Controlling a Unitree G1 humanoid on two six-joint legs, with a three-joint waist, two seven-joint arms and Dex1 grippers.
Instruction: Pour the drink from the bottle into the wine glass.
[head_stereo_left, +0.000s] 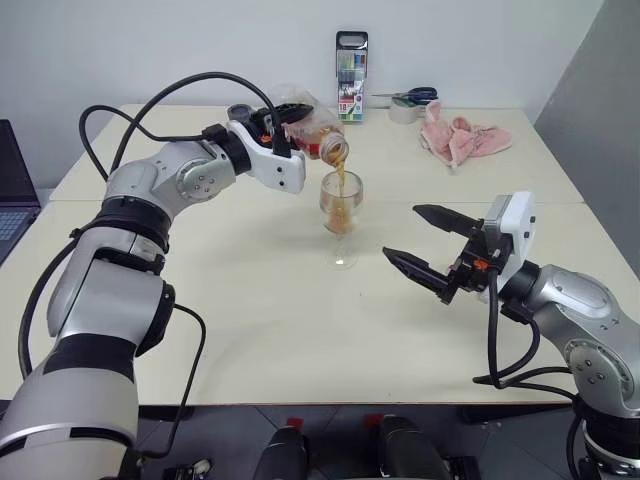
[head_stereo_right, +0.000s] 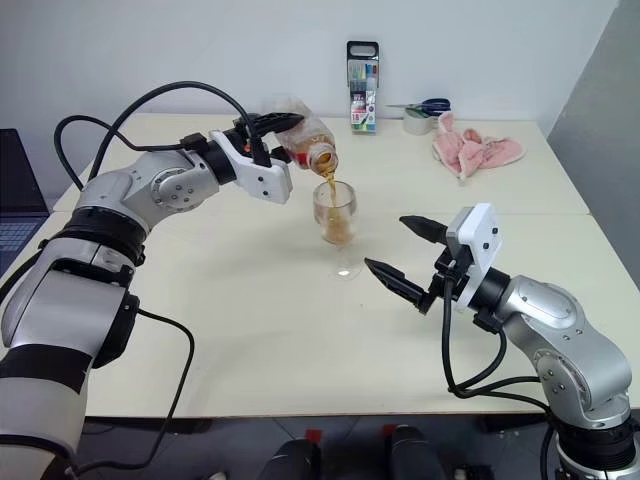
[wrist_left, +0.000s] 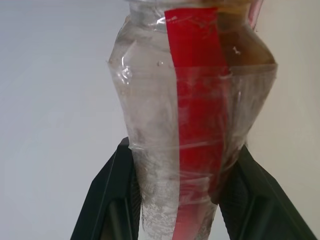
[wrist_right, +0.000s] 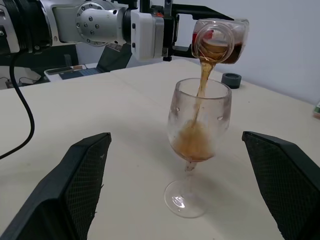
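Nearest, right gripper (head_stereo_left: 428, 245) spread wide, empty, aimed level at the wine glass (head_stereo_left: 341, 215) just beyond on the table (head_stereo_left: 250, 300). Beyond that, left gripper (head_stereo_right: 262, 135) clamped on the bottle (head_stereo_right: 303, 140), long axis tipped mouth-down directly over the rim, the drink (wrist_right: 202, 82) streaming into the bowl. Farther back, marker case (head_stereo_left: 351, 62), untouched.

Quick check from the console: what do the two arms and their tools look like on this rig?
Both arms are silver-grey metal shells with black joint bands and loose black cables looping alongside. Each wrist carries a white housing with small orange-red accents. The left tool and right tool each have two black tapered fingers whose inner pads show a fine cross-hatched texture.
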